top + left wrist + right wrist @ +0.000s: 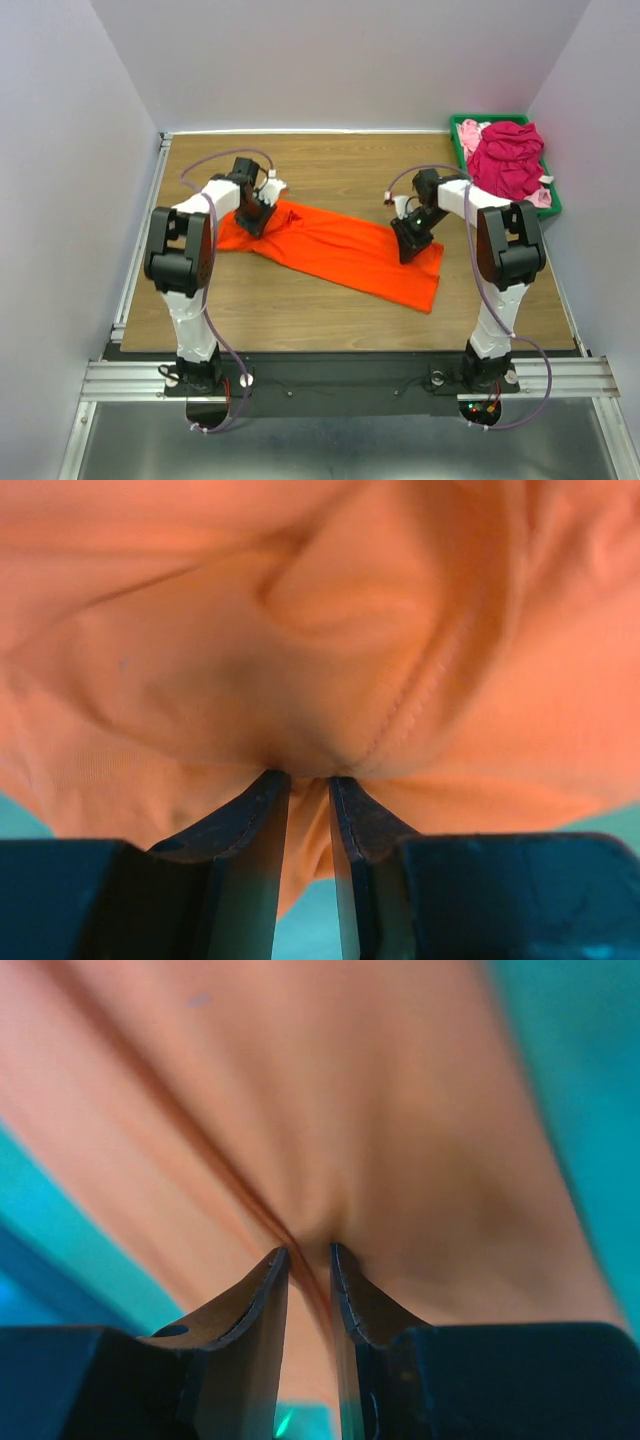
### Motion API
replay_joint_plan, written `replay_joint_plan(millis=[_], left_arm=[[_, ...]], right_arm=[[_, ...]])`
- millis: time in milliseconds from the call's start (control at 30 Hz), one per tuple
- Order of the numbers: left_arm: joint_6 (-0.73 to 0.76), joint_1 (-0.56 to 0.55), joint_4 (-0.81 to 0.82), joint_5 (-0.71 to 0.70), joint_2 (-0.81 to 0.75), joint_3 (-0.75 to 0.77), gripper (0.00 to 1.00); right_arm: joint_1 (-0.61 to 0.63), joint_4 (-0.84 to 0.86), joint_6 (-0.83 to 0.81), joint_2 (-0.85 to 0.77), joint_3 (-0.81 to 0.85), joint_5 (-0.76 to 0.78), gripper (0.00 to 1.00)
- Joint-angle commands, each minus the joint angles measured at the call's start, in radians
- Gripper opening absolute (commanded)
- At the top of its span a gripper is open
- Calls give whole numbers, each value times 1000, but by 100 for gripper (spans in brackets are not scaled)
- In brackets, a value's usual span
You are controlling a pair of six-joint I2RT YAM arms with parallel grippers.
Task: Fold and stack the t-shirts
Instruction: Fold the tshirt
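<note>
Top view: an orange shirt (pixel 340 250) lies stretched in a long band across the middle of the wooden tabletop (pixel 330 165), running from centre left to lower right. The left end effector (pixel 255 215) is at its left end, and the right end effector (pixel 410 240) is near its right end. At upper right, a green bin (pixel 455 150) holds a magenta shirt (pixel 508 158) heaped over a pink shirt (pixel 468 132).

Left wrist view: the left end effector (pixel 308 777) pinches a fold of the orange shirt (pixel 300 630), which fills most of the frame.

Right wrist view: the right end effector (pixel 308 1250) pinches a ridge of the orange shirt (pixel 350 1110).
</note>
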Motion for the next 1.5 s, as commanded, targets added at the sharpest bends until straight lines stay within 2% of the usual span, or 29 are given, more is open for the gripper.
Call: replay_joint_plan(millis=[0,33,67,100,133,167,233,300,333,467,567,733,833,967,1133,1200,1300,1467], left_arm=[[40,8,-14,-39,250,332,34],[48,7,-41,-25,303,428,34],[51,7,-93,10,354,627,34],[49,7,-112,23,436,720,34],[39,7,-132,38,470,810,35],[32,8,-169,43,498,963,36],[3,10,-175,50,518,1053,38],[-11,11,-148,61,443,1005,39],[-26,13,-100,76,408,900,40],[-73,10,-5,151,242,643,40],[-125,8,7,213,216,557,40],[-201,2,44,259,256,521,36],[-239,-2,61,270,285,530,35],[-270,-18,76,259,336,572,34],[-294,-42,75,248,420,641,34],[-311,-48,64,230,466,687,33],[-330,-48,49,221,527,760,32],[-336,-47,5,169,625,958,31]], right_arm=[[103,-116,-76,-17,-110,-128,30],[123,-134,-87,-41,-110,-173,30],[123,-171,-97,-51,-80,-220,31],[122,-185,-103,-59,-55,-292,32],[119,-197,-98,-72,-29,-302,32],[117,-196,-83,-77,29,-303,32],[105,-191,-68,-82,104,-278,33],[104,-182,-63,-69,131,-236,33],[105,-161,-60,-51,132,-199,33],[105,-103,-51,-7,103,-152,32],[104,-54,-29,38,66,-123,30],[122,-14,-9,67,-10,-121,26],[140,-6,8,67,-49,-151,25],[225,6,40,63,-107,-234,24],[343,10,89,84,-89,-440,26],[346,3,107,101,-55,-503,32],[332,-1,104,87,0,-480,41],[237,0,104,91,159,-429,44]])
